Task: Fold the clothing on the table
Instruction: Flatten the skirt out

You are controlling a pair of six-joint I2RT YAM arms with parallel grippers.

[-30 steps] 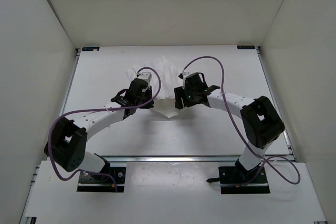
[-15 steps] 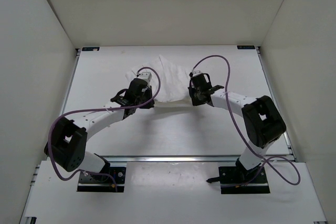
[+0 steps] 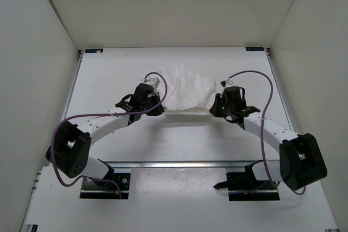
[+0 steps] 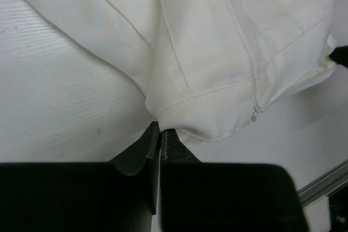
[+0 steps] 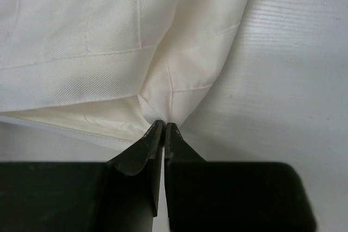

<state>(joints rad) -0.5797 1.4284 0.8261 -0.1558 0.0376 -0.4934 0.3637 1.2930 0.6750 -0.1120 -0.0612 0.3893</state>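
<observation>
Clothing lies stretched across mid-table, its near corners pinched by the left end effector and the right end effector. That span is blocked. Table is bare along the far edge, both side margins and the near strip. Enclosure walls close off three sides. Purple cables arch above both wrists.

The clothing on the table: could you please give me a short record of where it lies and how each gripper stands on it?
clothing: white garment, spread out between the two grippers
place: far middle of the table
left gripper: shut on the clothing, pinching its near left corner
right gripper: shut on the clothing, pinching its near right corner
near edge: drawn in a line from one grip to the other
</observation>
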